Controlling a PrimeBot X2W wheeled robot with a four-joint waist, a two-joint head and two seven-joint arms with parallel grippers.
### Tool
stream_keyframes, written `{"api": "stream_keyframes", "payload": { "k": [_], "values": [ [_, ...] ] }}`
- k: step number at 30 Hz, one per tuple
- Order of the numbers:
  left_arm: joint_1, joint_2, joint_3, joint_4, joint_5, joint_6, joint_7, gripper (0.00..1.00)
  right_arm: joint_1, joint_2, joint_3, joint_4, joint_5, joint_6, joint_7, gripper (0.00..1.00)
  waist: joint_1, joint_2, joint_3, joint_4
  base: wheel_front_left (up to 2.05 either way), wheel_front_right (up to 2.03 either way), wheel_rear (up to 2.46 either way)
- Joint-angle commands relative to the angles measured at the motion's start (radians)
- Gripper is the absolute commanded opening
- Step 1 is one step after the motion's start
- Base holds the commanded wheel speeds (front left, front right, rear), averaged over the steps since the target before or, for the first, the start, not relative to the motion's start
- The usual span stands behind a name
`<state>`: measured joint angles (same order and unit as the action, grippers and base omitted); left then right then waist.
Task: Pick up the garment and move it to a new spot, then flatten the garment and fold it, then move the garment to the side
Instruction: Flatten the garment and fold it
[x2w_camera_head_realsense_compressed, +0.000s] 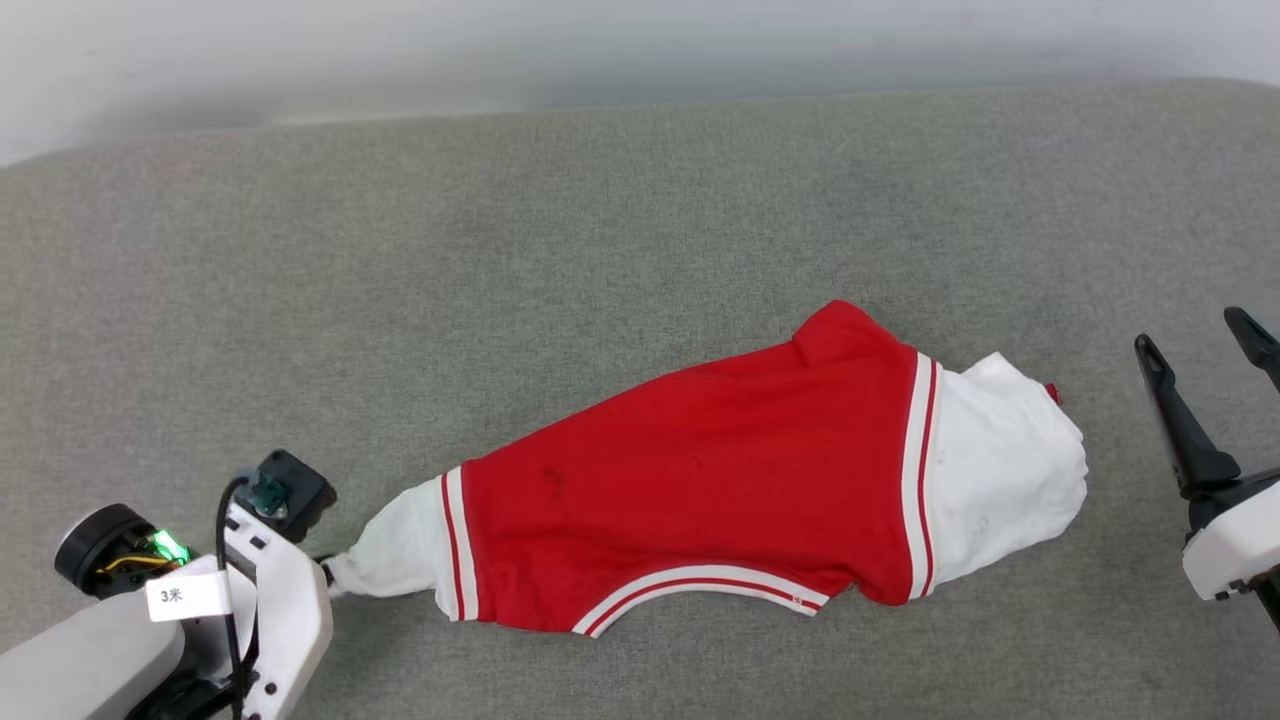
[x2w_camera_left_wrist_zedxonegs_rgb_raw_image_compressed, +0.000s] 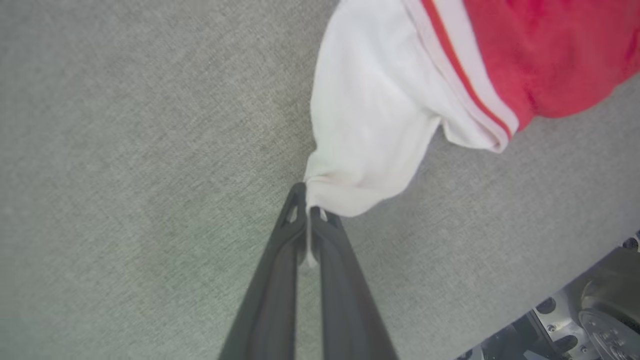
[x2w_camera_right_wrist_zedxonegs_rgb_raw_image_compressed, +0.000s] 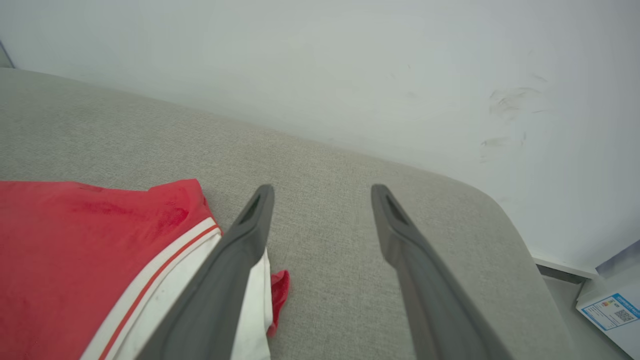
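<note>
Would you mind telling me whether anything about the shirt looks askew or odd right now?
The shirt lies skewed and bunched on the grey surface, not flat. One white sleeve is drawn to a point, pinched in the shut left gripper. A red scrap pokes out past the other sleeve, near the open right gripper.

**q:** what's the left gripper (x2w_camera_left_wrist_zedxonegs_rgb_raw_image_compressed: 306, 200) doing?
**a:** low on the left side, fingers pinched tight on the garment (x2w_camera_left_wrist_zedxonegs_rgb_raw_image_compressed: 370, 125). right gripper (x2w_camera_head_realsense_compressed: 1190, 332) sits off at the right, fingers spread wide.
</note>
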<state>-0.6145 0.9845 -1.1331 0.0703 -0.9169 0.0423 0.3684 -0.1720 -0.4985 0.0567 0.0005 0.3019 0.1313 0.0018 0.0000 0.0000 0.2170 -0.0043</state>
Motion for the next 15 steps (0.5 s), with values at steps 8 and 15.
{"api": "stream_keyframes", "payload": {
  "k": [8,15],
  "values": [
    [0.052,0.009,0.062,-0.073,0.023,0.110,-0.175,1.00,0.008,-0.035,-0.018,-0.009,0.002,-0.001,0.010,1.00,0.0000,0.0000,-0.070,0.012,0.00,0.00,0.00],
    [0.084,0.061,0.116,-0.171,0.003,0.195,-0.257,1.00,0.021,-0.050,-0.045,-0.054,0.002,-0.001,0.035,1.00,0.0000,0.0000,-0.102,0.027,0.00,0.00,0.00]
  ]
}}
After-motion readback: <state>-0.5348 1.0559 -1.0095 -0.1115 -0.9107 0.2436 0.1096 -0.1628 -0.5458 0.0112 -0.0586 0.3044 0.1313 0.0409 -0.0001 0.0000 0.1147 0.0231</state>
